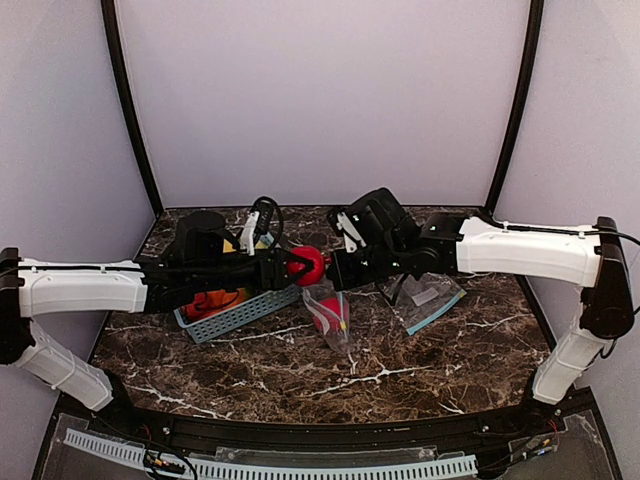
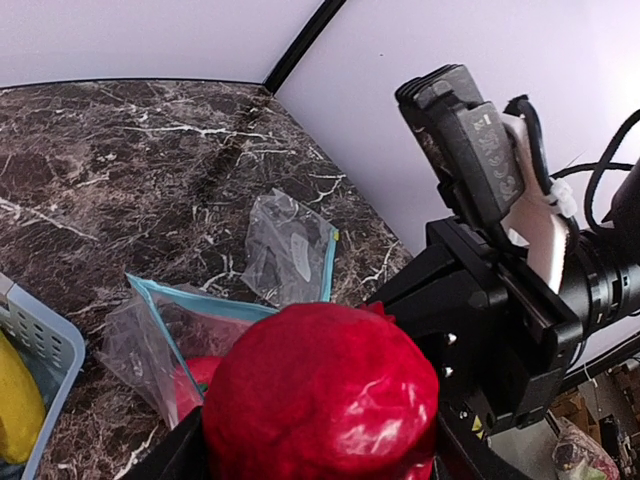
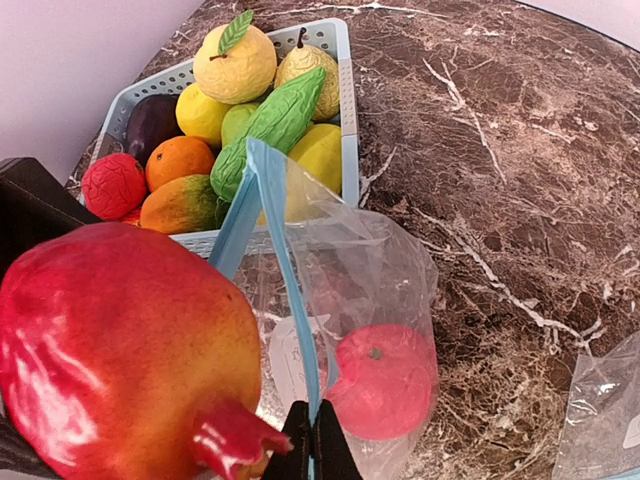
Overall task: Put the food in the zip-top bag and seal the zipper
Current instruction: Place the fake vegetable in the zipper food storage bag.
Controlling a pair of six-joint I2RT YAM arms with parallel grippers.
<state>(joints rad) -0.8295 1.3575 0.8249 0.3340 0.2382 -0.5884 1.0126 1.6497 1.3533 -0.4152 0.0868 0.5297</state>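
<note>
Over the bag (image 3: 395,265) (1 fruit (image 3: 385,382) inside), left jaws clamp a pomegranate (image 3: 120,340); right jaws pinch its zipper (image 3: 291,290).

basket (image 1: 240,315) left of zip-top bag (image 1: 340,335), fruit (image 3: 385,380) inside

Soft, even light comes from overhead, with only faint shadows beneath the arms (image 1: 80,285) on the dark marble desk (image 1: 300,370). The red fruit (image 3: 120,350) shows pale sheen, and the bag (image 3: 370,290) glints slightly.
</note>
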